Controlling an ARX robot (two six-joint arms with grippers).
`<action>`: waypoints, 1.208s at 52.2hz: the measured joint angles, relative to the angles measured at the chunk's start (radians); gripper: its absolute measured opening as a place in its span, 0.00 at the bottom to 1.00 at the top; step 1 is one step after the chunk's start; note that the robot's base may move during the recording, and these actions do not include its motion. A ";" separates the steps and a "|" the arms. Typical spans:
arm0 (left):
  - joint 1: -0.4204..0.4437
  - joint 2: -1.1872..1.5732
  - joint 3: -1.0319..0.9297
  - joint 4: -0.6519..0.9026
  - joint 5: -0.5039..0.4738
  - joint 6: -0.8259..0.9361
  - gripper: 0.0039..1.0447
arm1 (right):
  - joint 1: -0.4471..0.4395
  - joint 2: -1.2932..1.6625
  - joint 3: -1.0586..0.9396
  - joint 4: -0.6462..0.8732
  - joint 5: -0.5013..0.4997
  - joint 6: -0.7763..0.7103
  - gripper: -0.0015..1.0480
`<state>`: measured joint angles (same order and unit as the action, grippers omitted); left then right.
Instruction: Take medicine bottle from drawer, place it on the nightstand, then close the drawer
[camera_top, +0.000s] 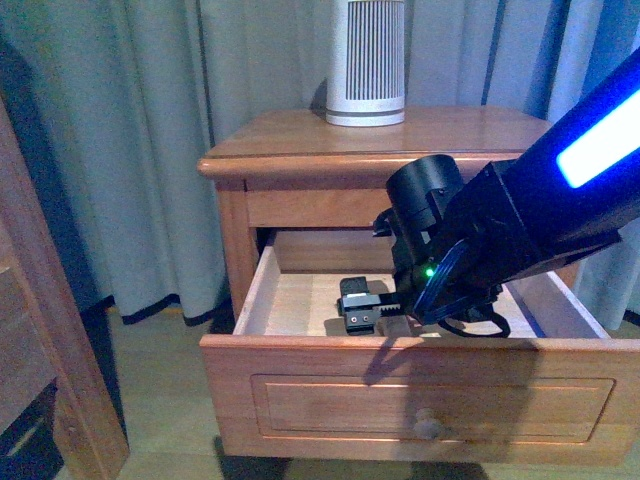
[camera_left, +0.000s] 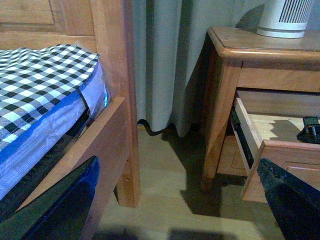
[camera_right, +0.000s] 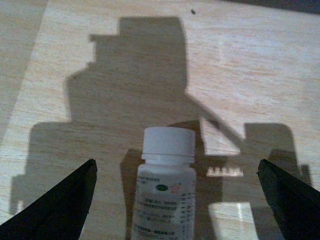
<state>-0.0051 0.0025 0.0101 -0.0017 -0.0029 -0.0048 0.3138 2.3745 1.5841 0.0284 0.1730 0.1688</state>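
The medicine bottle (camera_right: 166, 190), white with a round white cap and a printed label, rests on the pale floor of the open upper drawer (camera_top: 430, 395). My right gripper (camera_right: 176, 167) is open, with one dark finger (camera_right: 60, 210) on each side of the bottle and touching neither side. In the front view the right gripper (camera_top: 362, 308) reaches down inside the drawer and hides the bottle. The nightstand (camera_top: 300, 140) stands behind, its top bare at the front. My left gripper (camera_left: 177, 167) is open and empty, held up high, back from the gap between the bed and the nightstand (camera_left: 235, 50).
A tall white ribbed device (camera_top: 365, 60) stands at the back of the nightstand top. Grey curtains (camera_top: 150, 150) hang behind. A wooden bed post (camera_left: 112, 75) and a checked mattress (camera_left: 40, 75) are on the left. The drawer knob (camera_top: 429, 425) faces me.
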 joint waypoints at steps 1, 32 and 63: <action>0.000 0.000 0.000 0.000 0.000 0.000 0.94 | 0.002 0.003 0.002 -0.001 0.000 0.002 0.93; 0.000 0.000 0.000 0.000 0.000 0.000 0.94 | 0.014 0.027 0.023 -0.023 0.032 0.037 0.29; 0.000 0.000 0.000 0.000 0.000 0.000 0.94 | 0.034 -0.486 -0.094 -0.188 0.031 0.184 0.28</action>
<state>-0.0051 0.0025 0.0101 -0.0017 -0.0029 -0.0048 0.3477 1.8881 1.4902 -0.1600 0.2035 0.3531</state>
